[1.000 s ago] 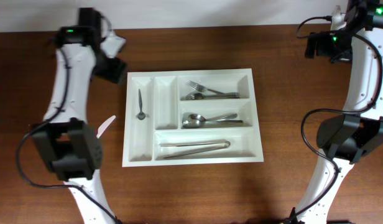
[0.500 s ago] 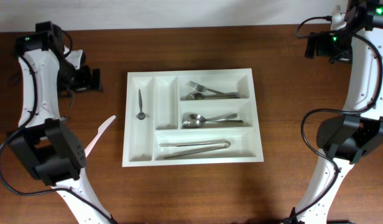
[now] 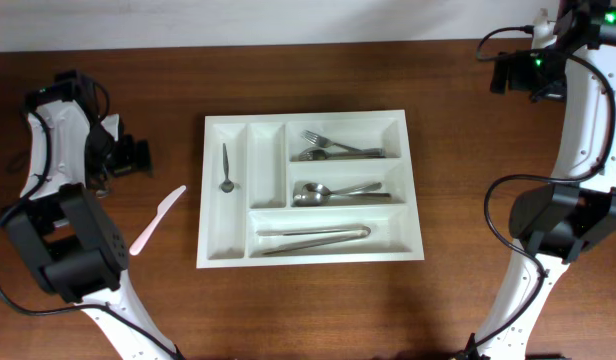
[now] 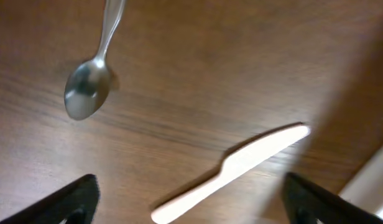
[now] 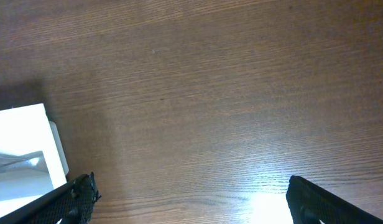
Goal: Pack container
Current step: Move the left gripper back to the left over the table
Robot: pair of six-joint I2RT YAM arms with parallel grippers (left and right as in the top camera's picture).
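The container (image 3: 313, 117) is a white compartment tray in the middle of the table. It holds a small spoon (image 3: 226, 168), forks (image 3: 338, 149), spoons (image 3: 336, 190) and tongs (image 3: 313, 237). My left gripper (image 3: 136, 158) hovers left of it, open and holding nothing. The left wrist view shows a white plastic knife (image 4: 232, 171) lying on the wood between my fingertips (image 4: 70, 200), and a metal spoon (image 4: 87, 92) farther off. The knife (image 3: 158, 219) also shows from overhead. At the far right corner my right gripper (image 3: 513, 72) stands open over bare wood.
A corner of the container (image 5: 27, 146) shows at the left of the right wrist view, with my right gripper (image 5: 198, 208) beside it. The tray's edge (image 4: 373, 183) appears at the lower right of the left wrist view. A white wall borders the table's far edge.
My left arm has swung left and toward the front, from the container's far-left corner to a spot near the plastic knife. The right arm has not moved.
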